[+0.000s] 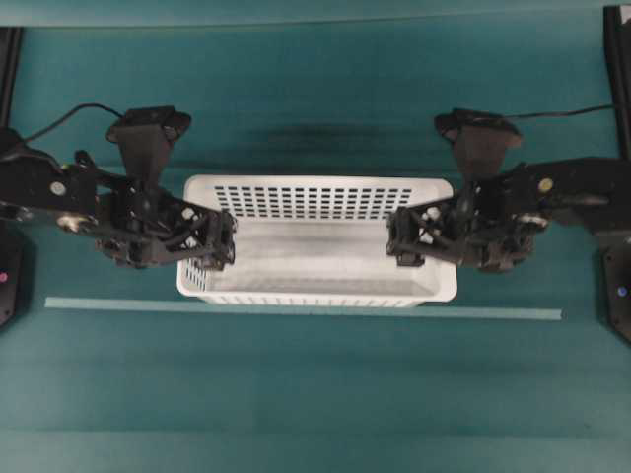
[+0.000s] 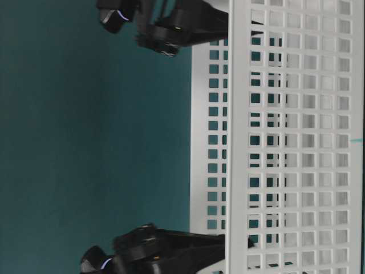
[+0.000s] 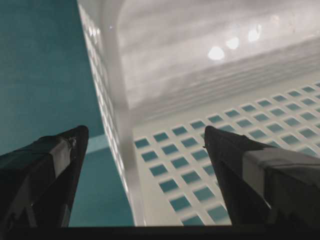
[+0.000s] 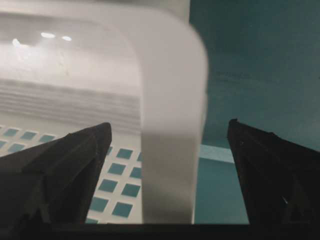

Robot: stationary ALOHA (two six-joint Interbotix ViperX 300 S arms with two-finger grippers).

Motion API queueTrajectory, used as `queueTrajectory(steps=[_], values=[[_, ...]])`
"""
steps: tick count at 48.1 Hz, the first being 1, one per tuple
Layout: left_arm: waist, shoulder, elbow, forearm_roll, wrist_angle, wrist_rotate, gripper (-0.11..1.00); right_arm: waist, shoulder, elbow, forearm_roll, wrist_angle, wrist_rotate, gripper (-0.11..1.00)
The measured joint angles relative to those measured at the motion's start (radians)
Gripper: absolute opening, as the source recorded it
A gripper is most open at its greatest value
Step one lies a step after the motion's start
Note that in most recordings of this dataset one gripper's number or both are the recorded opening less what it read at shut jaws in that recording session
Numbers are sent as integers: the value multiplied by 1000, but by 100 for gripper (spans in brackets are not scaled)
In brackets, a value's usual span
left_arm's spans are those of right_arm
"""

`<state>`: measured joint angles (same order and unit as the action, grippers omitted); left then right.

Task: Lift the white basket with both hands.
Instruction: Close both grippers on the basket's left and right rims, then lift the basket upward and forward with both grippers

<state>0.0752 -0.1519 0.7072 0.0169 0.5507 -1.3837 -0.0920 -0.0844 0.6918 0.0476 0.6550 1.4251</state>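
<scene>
The white basket (image 1: 315, 254) stands in the middle of the teal table, long side across the overhead view. My left gripper (image 1: 225, 242) is open over the basket's left end wall. In the left wrist view its fingertips (image 3: 145, 131) straddle the wall's rim (image 3: 122, 165), one finger (image 3: 55, 170) outside over the table and one inside, neither touching. My right gripper (image 1: 396, 239) is open over the right end. In the right wrist view its tips (image 4: 169, 123) stand wide on either side of the rounded rim (image 4: 170, 160). The table-level view shows the perforated basket wall (image 2: 285, 137).
A pale strip of tape (image 1: 296, 309) runs along the table just in front of the basket. Black triangular brackets (image 1: 148, 133) (image 1: 480, 138) sit above each arm. Dark frame posts (image 1: 8, 59) (image 1: 619, 59) stand at both back corners.
</scene>
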Motion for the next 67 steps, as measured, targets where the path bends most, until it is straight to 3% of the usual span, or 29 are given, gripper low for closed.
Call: queueTrajectory(steps=[34,41,46,53,58,67], values=[[8,29,21,-2,-40,0,94,-5,6,2,0,-40,-2,95],[8,29,25,0,-63,0,91,-5,6,3,0,-44,2,90],[8,31,29,0,-101,0,75,-6,6,2,0,-44,6,76],[11,35,34,0,-117,5,35,-11,8,5,2,-46,35,40],[12,35,40,0,-115,8,14,-12,8,9,3,-41,57,21],[12,34,40,0,-115,8,11,-12,8,9,3,-41,61,20]])
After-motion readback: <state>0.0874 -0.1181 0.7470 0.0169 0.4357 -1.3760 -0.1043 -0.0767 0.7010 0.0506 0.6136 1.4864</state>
